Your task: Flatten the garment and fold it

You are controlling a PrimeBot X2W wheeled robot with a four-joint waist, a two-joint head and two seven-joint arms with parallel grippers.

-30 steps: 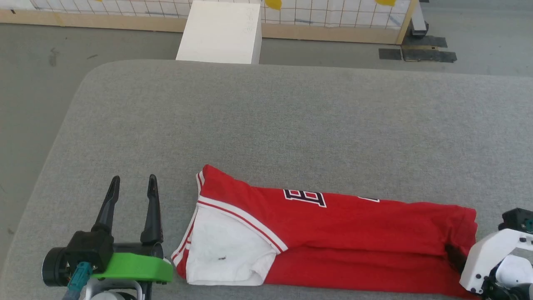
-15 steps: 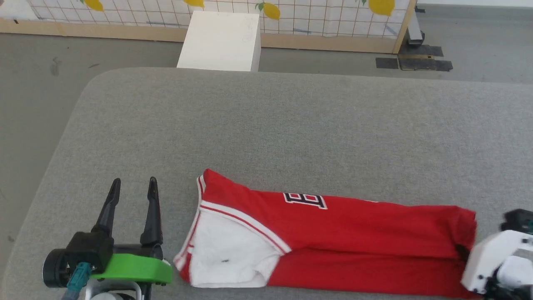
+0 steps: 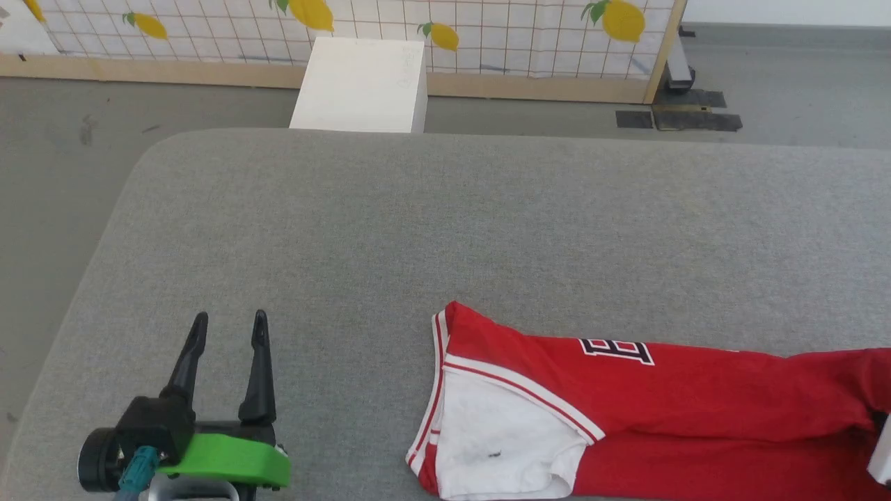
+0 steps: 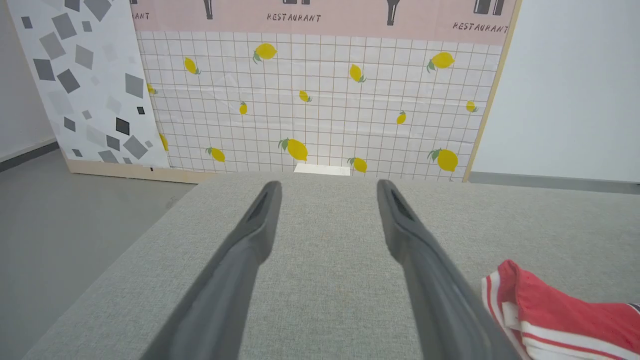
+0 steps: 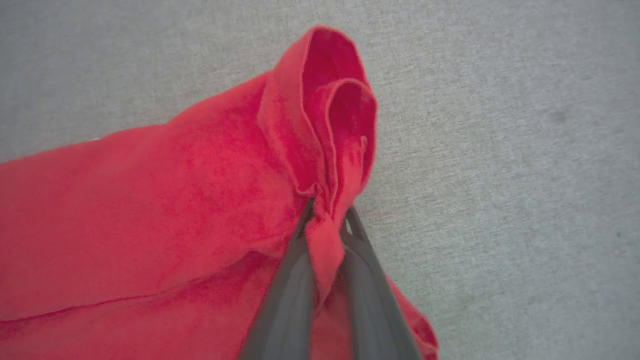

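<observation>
The right gripper (image 5: 327, 216), two long dark fingers, is clamped tight on a bunched fold of the garment (image 5: 150, 210), a red basketball-style T-shirt with white short sleeves and red-and-white striped trim. In the right wrist view the pinched cloth stands up in a loop toward 12 o'clock just past the fingertips. The rest of the red fabric spreads toward 9 o'clock over the grey fabric-covered surface (image 5: 500, 100).

In the head view the T-shirt lies as a long, narrow band at 4 to 5 o'clock, close to the near edge of the surface and running out of the picture at 3 o'clock. Its white sleeve (image 3: 501, 438) lies uppermost at the 9 o'clock end, bordered by striped trim and marked with a small dark speck. A part of a black, white-outlined letter (image 3: 616, 350) shows along the band's far edge.

The left gripper (image 3: 230, 319) sits at 7 o'clock in the head view. Its fingers are spread apart with nothing between them and point toward 12 o'clock. The garment lies at its 3 o'clock, well clear of it.

Beyond the surface's far edge, at 11 to 12 o'clock, a white rectangular box (image 3: 358, 83) stands on the grey floor (image 3: 56, 160). Behind it stands a white grid-patterned panel (image 3: 501, 35) printed with yellow lemons.
</observation>
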